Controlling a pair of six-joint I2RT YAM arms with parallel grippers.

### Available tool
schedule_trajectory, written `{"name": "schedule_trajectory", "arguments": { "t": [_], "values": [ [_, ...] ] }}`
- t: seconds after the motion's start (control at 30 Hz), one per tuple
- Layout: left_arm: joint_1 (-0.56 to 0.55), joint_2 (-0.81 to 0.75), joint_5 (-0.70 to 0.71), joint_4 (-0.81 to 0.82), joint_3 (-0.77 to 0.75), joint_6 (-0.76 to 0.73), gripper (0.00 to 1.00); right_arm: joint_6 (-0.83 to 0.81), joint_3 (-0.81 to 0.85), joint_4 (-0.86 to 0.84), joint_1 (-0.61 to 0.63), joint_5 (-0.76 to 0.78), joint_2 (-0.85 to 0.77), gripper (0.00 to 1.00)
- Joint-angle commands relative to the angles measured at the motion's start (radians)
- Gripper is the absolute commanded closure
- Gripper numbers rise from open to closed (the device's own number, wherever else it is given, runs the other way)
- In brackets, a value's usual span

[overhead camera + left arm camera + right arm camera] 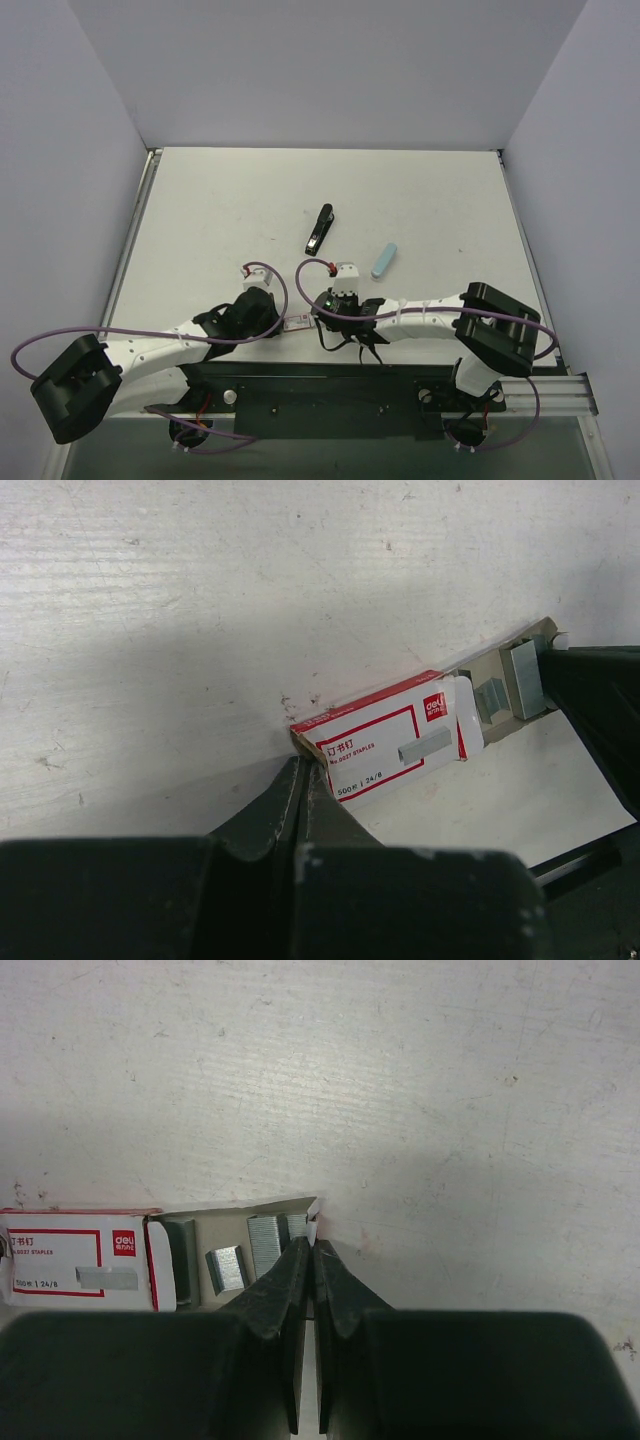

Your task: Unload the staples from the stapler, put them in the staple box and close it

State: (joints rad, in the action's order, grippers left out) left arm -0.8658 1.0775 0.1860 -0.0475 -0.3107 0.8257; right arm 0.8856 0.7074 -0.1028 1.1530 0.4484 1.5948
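The left tool (303,767) pinches one end of the staple box (385,742). The right tool (312,1247) pinches its pulled-out tray (225,1224). The stapler (320,228) lies apart, above them mid-frame.

The left tool (302,768) nips the staple box (385,742) corner — its tray (480,670) slid out.

You get even, diffuse light from overhead in the top view: the worktop (250,200) reads bright white without glare, shadows are soft and short, and the side walls (70,150) carry a faint violet cast. In both wrist views you see the worktop's scuffs and the print on the staple box (390,742) sharply, while the left end effector (303,770) and right end effector (310,1250) loom dark and blurred, shading the near surface.
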Motion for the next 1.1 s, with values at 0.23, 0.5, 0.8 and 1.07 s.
{"name": "schedule_trajectory", "arguments": {
  "t": [0.23, 0.5, 0.8, 1.07],
  "values": [
    [-0.018, 0.047, -0.04, -0.055, 0.015, -0.034, 1.0, -0.014, 0.023, 0.06, -0.004, -0.004, 0.057, 1.0],
    [-0.033, 0.068, -0.049, -0.034, 0.013, -0.031, 1.0, 0.029, 0.033, 0.078, -0.033, -0.004, 0.076, 1.0],
    [-0.044, 0.068, -0.046, -0.025, 0.018, -0.034, 1.0, -0.022, 0.018, 0.017, -0.019, -0.053, 0.073, 1.0],
    [-0.045, 0.058, -0.046, -0.023, 0.018, -0.051, 1.0, -0.119, -0.051, -0.063, -0.009, -0.103, 0.033, 1.0]
  ]
}}
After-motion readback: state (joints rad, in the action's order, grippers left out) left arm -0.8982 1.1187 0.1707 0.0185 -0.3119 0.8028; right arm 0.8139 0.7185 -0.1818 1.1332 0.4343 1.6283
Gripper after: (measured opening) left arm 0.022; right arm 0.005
